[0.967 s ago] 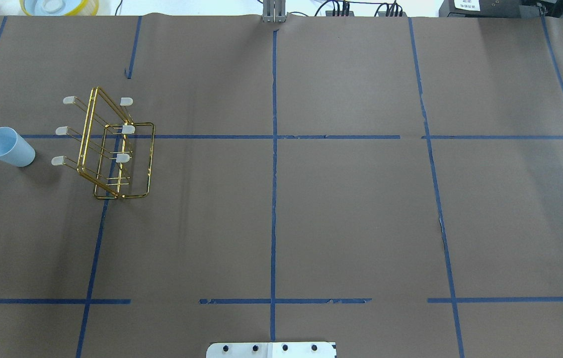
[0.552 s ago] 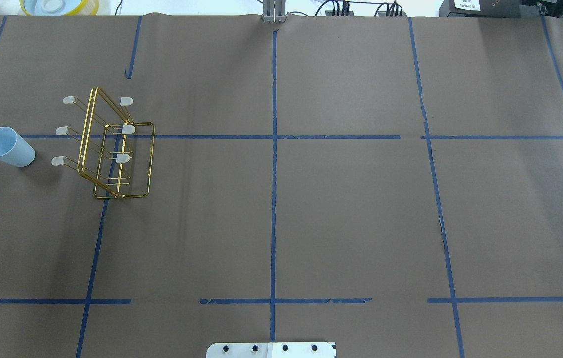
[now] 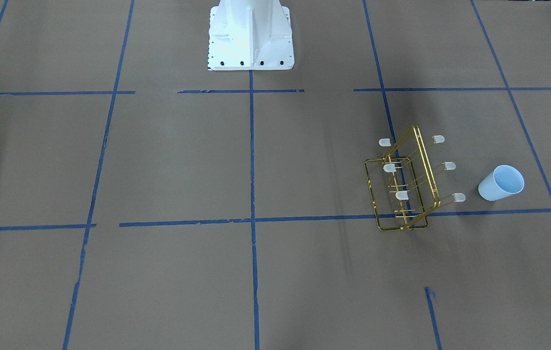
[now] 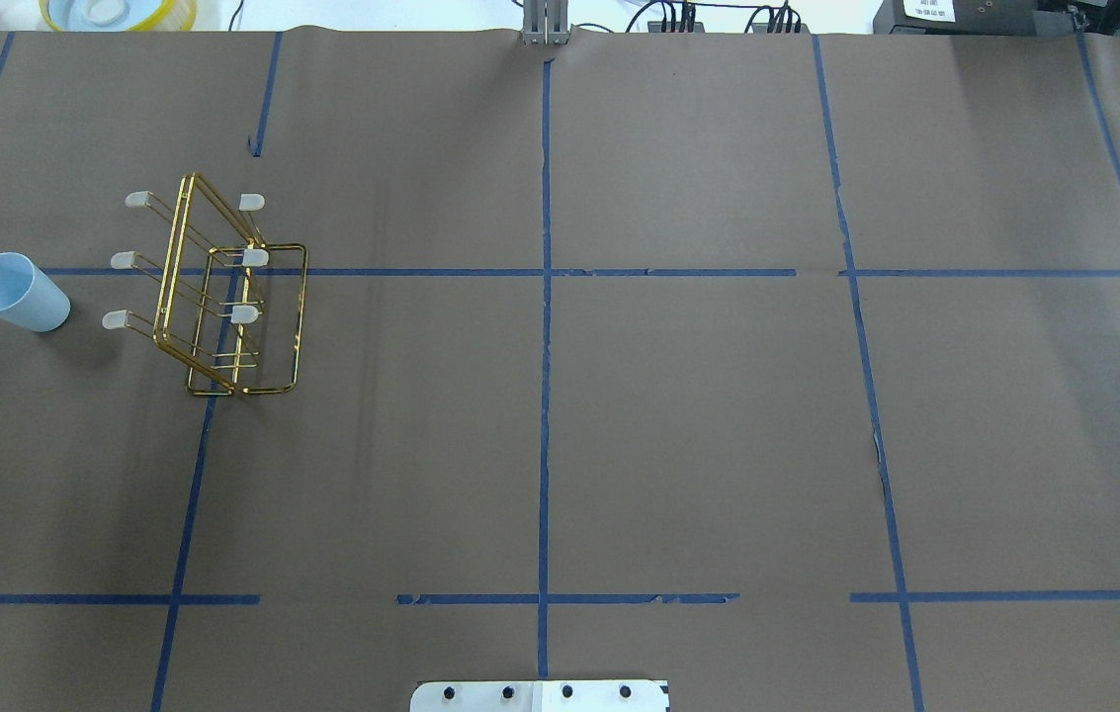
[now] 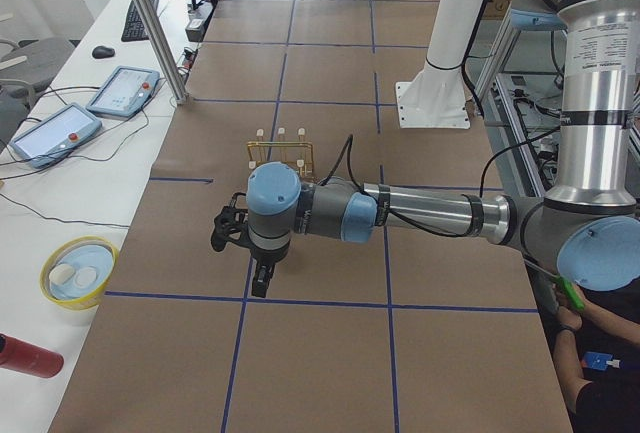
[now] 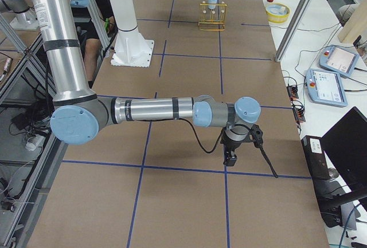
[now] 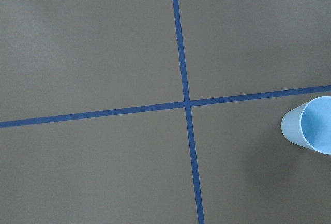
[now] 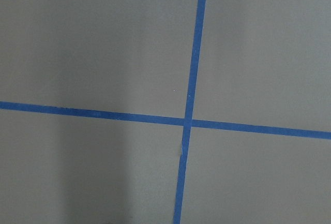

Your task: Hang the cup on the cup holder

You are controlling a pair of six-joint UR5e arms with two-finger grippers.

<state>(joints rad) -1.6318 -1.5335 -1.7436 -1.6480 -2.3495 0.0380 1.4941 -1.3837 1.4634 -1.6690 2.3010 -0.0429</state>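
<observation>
The cup [image 4: 16, 292], a pale blue tumbler, stands mouth up on the brown table, left of the cup holder [image 4: 223, 297] and apart from it. The gold wire cup holder has whitish-capped prongs, all bare. Both show in the front-facing view, cup [image 3: 500, 183] and holder [image 3: 404, 187]. The cup sits at the right edge of the left wrist view [image 7: 309, 125]. My left gripper [image 5: 262, 278] hangs above the table near the cup's end; I cannot tell if it is open. My right gripper [image 6: 231, 157] hangs over the far end of the table; its state is unclear too.
A yellow bowl [image 4: 115, 12] and a red bottle [image 5: 25, 355] sit off the table's far edge. A metal post [image 5: 150, 23] and control tablets [image 5: 120, 90] stand beside it. The white robot base [image 3: 250, 34] is at the near middle edge.
</observation>
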